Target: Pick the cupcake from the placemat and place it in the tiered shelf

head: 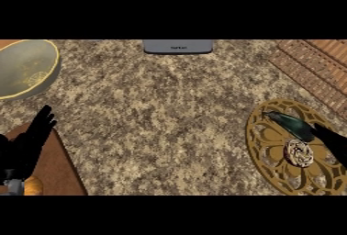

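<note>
1. Nearest the lens, low left: my left hand (28, 143), black, fingers straight & spread, pointing up, holding nothing. It rests over one brown wooden board (59, 170), smooth, w/ a straight slanted edge.
2. Low right: one round placemat (251, 137), gold, cut-out petal pattern, flat on the counter (169, 105), which is speckled tan-and-brown stone.
3. One cupcake (299, 152) sits on that placemat, at about its centre. It is small & round, pale top w/ dark swirls, not in either hand.
4. One dark green item (290, 124), long, glossy, tapered, lies on the mat just above the cupcake; can't tell what it is.
5. My right hand (331, 141), black, comes in from the rt edge over the mat. What shows of its fingers runs straight, gripping nothing, near the cupcake but apart from it.
6. Top left: one shallow bowl (27, 69), dull olive-grey, yellow rim, partly out of frame.
7. Top centre: one grey slab (177, 46), rounded corners. Top rt: one reddish-brown slatted surface (318, 69), ribbed.
</note>
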